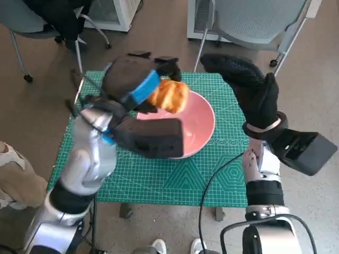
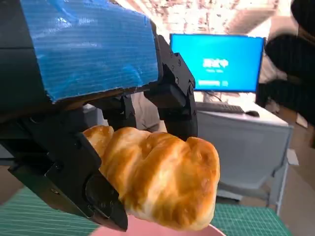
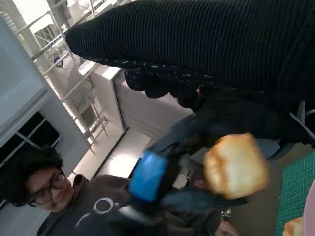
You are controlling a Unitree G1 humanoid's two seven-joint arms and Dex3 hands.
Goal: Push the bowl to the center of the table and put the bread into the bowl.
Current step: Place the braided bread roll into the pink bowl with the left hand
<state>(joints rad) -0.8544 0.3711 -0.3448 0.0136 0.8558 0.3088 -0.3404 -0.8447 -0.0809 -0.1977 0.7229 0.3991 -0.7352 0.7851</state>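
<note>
A small table carries a green cutting mat (image 1: 159,180) marked with a pale grid; the mat covers the whole top. The floor (image 1: 32,106) around it is brown. Beyond the far edge stand office chairs, one grey chair (image 1: 254,21) at upper right and another chair (image 1: 32,21) at upper left, with a white cabinet (image 1: 114,10) between them. In the left wrist view a lit blue monitor (image 2: 217,62) stands on a grey desk (image 2: 236,137) with a keyboard and mouse. In the right wrist view a person (image 3: 54,196) in a dark top sits nearby.

A pink bowl (image 1: 198,127) rests on the mat, near the middle of the table. The left hand (image 1: 132,84) grips the bread (image 1: 169,96), a golden, twisted pastry, and holds it above the bowl's left part, clear of the rim. In the head view the bread's long axis runs roughly left to right, its free end pointing toward the right hand; in the left wrist view its free end juts out past the black fingers (image 2: 172,93), which clamp it from both sides. The right hand (image 1: 249,87) hovers over the mat's right edge, beside the bowl and apart from it; it holds nothing, and its gloved fingers reach away from the robot. A black cable (image 1: 212,185) trails across the mat's near edge.
</note>
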